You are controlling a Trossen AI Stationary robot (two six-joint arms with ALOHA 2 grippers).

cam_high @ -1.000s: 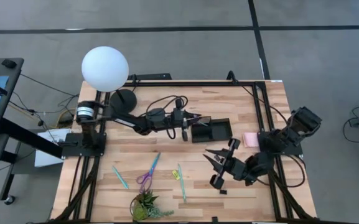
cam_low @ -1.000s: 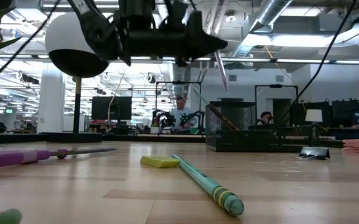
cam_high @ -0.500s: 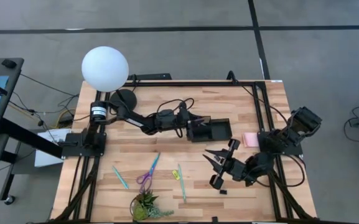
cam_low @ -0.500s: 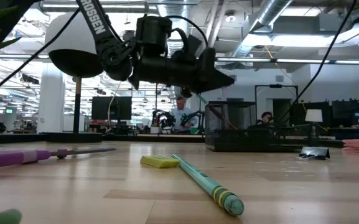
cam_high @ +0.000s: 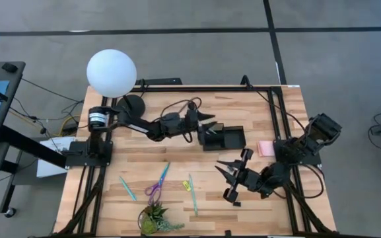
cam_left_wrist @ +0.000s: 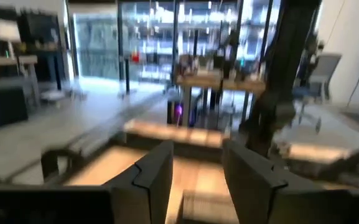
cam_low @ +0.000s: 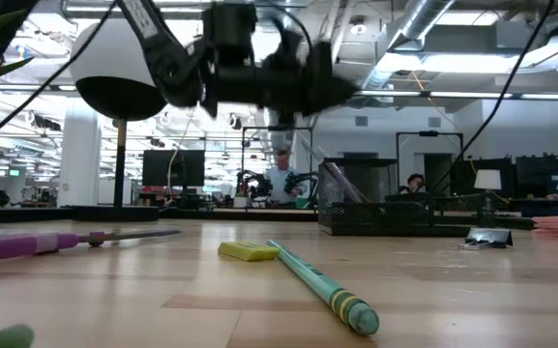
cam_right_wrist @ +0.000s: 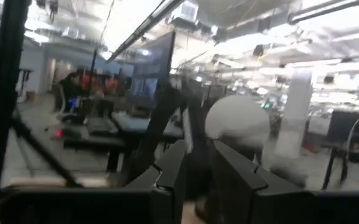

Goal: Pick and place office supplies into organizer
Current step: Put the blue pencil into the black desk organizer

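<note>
The black mesh organizer (cam_high: 233, 137) (cam_low: 385, 198) stands mid-table, toward the far side. A pink pen (cam_low: 335, 181) leans inside its taller compartment. My left gripper (cam_high: 210, 120) (cam_left_wrist: 196, 146) hovers open just above and left of the organizer, holding nothing. On the near half lie two teal pens (cam_high: 127, 188) (cam_high: 192, 193), the purple-handled scissors (cam_high: 157, 182) and a small yellow piece (cam_high: 185, 186). A pink sticky-note pad (cam_high: 265, 148) lies right of the organizer. My right gripper (cam_high: 222, 165) (cam_right_wrist: 198, 149) waits near the organizer's near right, with a narrow gap and nothing between its fingers.
A white globe lamp (cam_high: 111, 71) on a black round base (cam_high: 132, 104) stands at the far left. A small green plant (cam_high: 154, 219) sits at the near edge. A small black clip (cam_high: 236, 203) lies beside the right arm. Bare wood shows between the organizer and the pens.
My left gripper has carried the pink pen right to the organizer, tipped down over the taller compartment, opened and let go. The pen now leans inside the organizer. The gripper has then risen and drawn toward the far edge.
</note>
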